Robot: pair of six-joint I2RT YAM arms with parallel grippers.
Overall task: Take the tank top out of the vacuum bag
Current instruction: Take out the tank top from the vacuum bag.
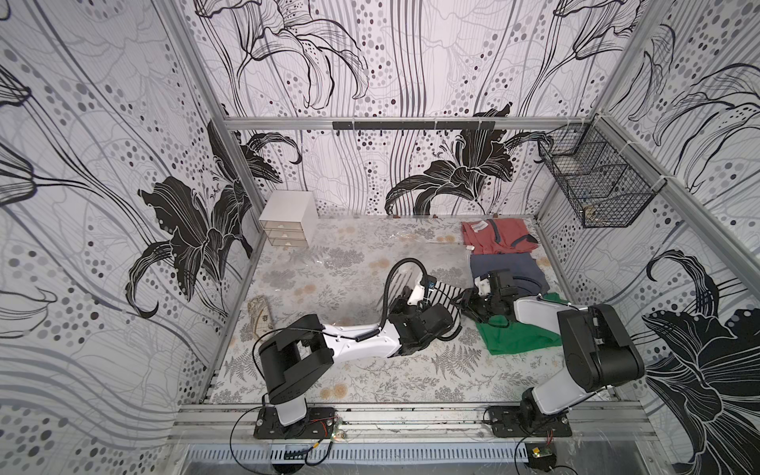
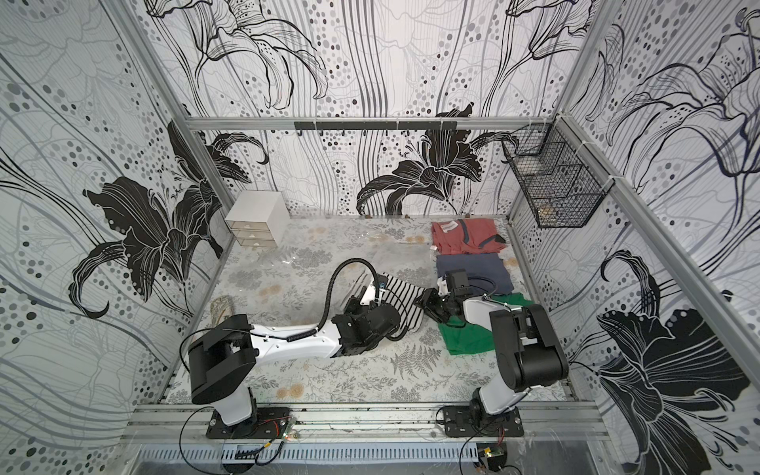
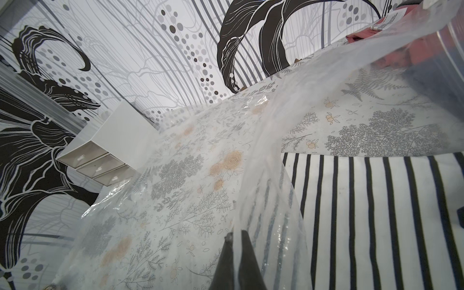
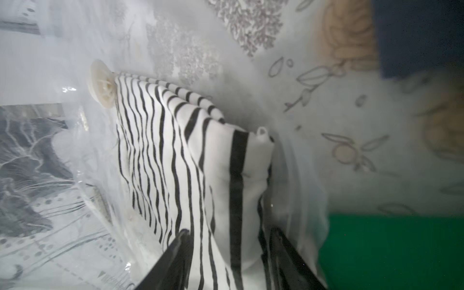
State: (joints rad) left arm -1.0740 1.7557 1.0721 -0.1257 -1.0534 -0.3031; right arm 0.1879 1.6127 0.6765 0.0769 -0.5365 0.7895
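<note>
The tank top (image 1: 446, 294) is white with black stripes and lies folded mid-table, partly inside the clear, crinkly vacuum bag (image 1: 329, 263). In the left wrist view my left gripper (image 3: 236, 234) is shut on a sheet of the bag's film (image 3: 263, 125), right beside the striped cloth (image 3: 376, 213). In the right wrist view my right gripper (image 4: 229, 231) is open, its fingers standing on either side of the folded tank top (image 4: 190, 155). Hazy plastic hangs around them. The bag's round white valve disc (image 4: 103, 84) sits at the far end of the fold.
Folded red (image 1: 499, 236), navy (image 1: 510, 271) and green (image 1: 518, 333) garments lie along the right side, the green one under my right arm. A white drawer unit (image 1: 288, 222) stands at the back left. A black wire basket (image 1: 596, 185) hangs on the right wall. A small patterned object (image 1: 259, 316) lies near the left wall.
</note>
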